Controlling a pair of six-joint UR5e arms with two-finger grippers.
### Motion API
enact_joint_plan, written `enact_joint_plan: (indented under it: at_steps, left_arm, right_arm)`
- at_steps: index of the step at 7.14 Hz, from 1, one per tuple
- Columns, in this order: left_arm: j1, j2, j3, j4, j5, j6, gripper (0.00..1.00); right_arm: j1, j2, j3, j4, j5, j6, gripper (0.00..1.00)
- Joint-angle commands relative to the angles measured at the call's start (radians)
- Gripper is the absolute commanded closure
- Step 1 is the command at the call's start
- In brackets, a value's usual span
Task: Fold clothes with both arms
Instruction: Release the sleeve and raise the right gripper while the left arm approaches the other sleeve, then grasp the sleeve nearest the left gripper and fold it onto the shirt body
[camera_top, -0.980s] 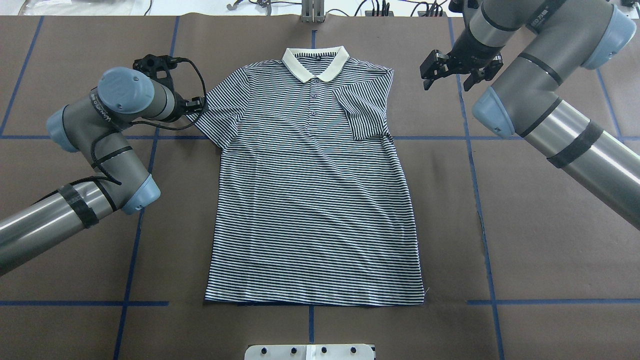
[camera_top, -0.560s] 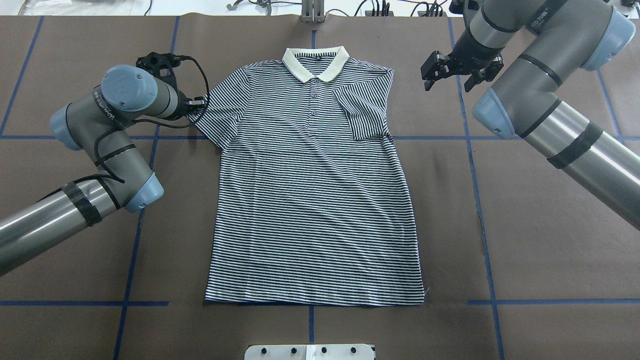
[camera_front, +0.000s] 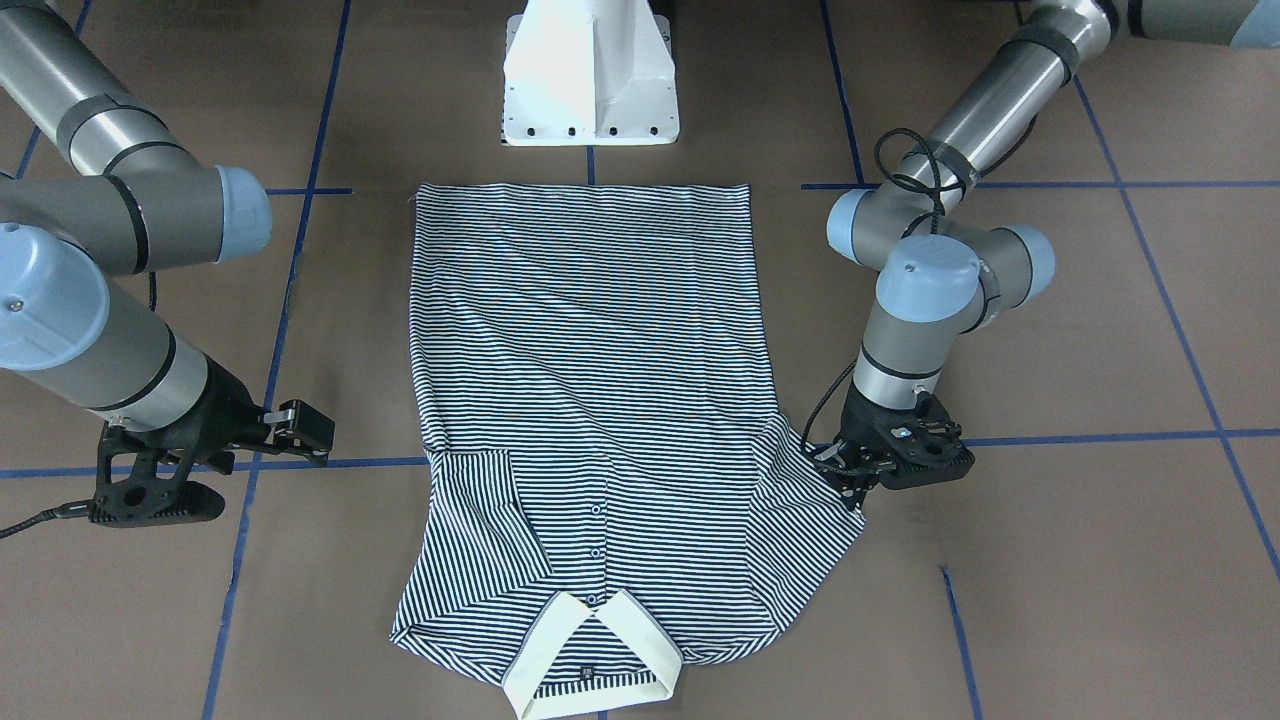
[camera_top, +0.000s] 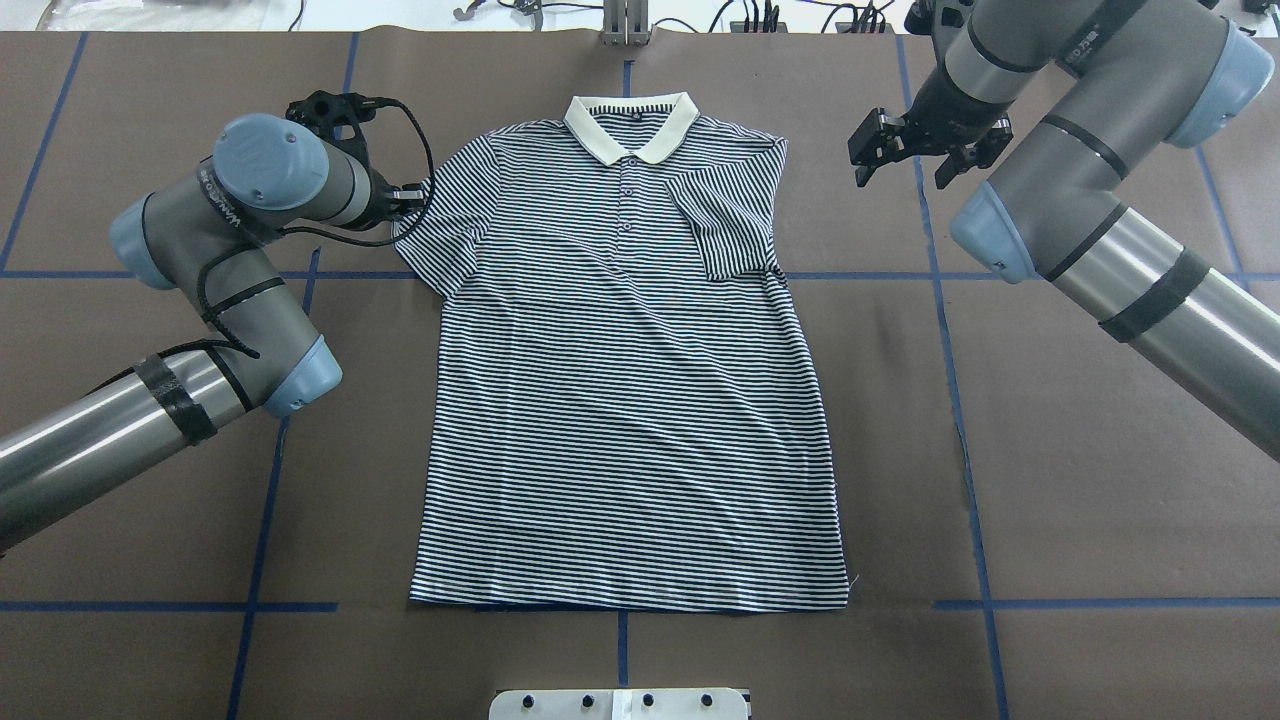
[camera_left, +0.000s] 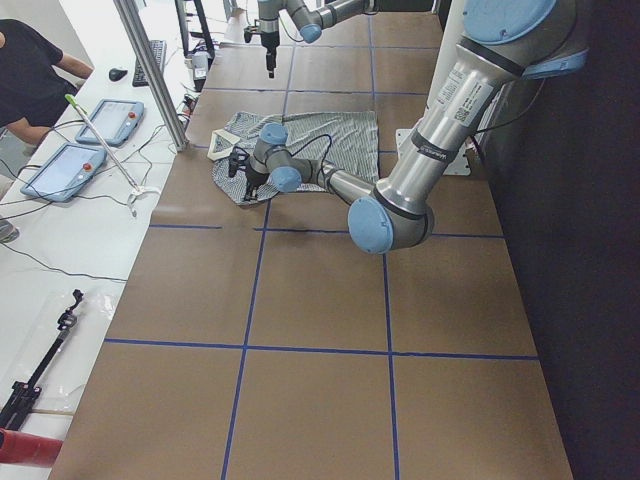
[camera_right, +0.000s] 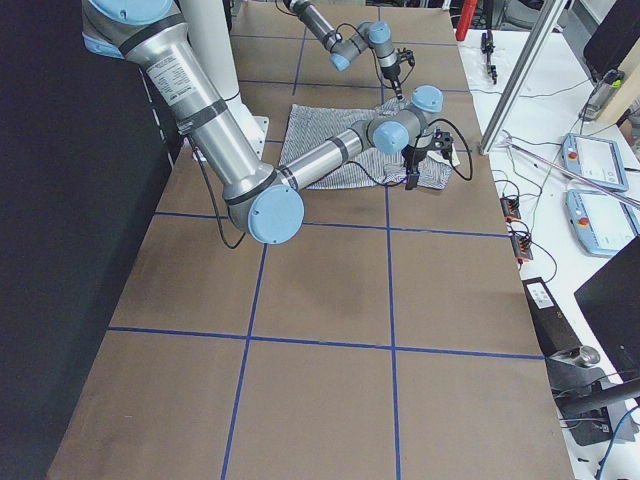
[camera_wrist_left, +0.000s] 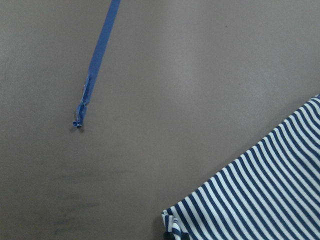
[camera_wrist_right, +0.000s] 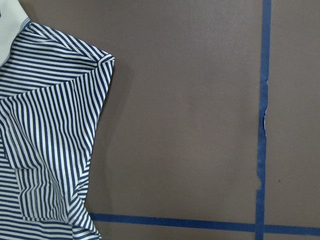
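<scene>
A brown-covered table (camera_top: 1080, 480) gridded with blue tape lines (camera_top: 150, 606) carries the striped polo shirt (camera_top: 625, 400), spread flat

Bright, even light from above. Faint, soft shadows edge the shirt (camera_top: 620, 400). Beside it the left arm (camera_top: 70, 445) shows glare streaks; past its hem the base (camera_front: 590, 70) is overexposed.

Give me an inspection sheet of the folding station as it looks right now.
Surface: brown mat with a blue tape grid; one torn tape line.
Job's things: polo shirt flat, front up; the sleeve on the robot's right is folded onto the chest, the other spread.
Clutter: nothing seen.
Grippers: left gripper at the spread sleeve's edge, pinching the cloth; right gripper open, over bare mat.
Cables: black cable loops from the left wrist beside the sleeve.
Surroundings: white pedestal; bench with tablets.
</scene>
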Motion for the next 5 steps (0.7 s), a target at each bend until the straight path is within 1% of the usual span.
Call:
enact_joint_plan:
  at_steps: [1,2,3,5]
  left_arm:
    - [0.001,-0.101,-0.023,0.143,-0.002,-0.014,1.00]
    - [0.007,-0.139,-0.020,0.160,0.000,-0.081,1.00]
    - [0.029,-0.191,0.026,0.162,0.003,-0.106,1.00]
    - [0.063,-0.340,0.202,0.147,0.009,-0.187,1.00]
  right_arm:
    - [0.000,-0.007,0.001,0.005,0.002,0.000,0.00]
    - [-0.002,-0.015,0.001,0.008,0.000,0.000,0.00]
    - [-0.002,-0.021,0.002,0.008,0.000,-0.002,0.00]
    - [-0.002,-0.026,0.005,0.017,-0.001,0.000,0.00]
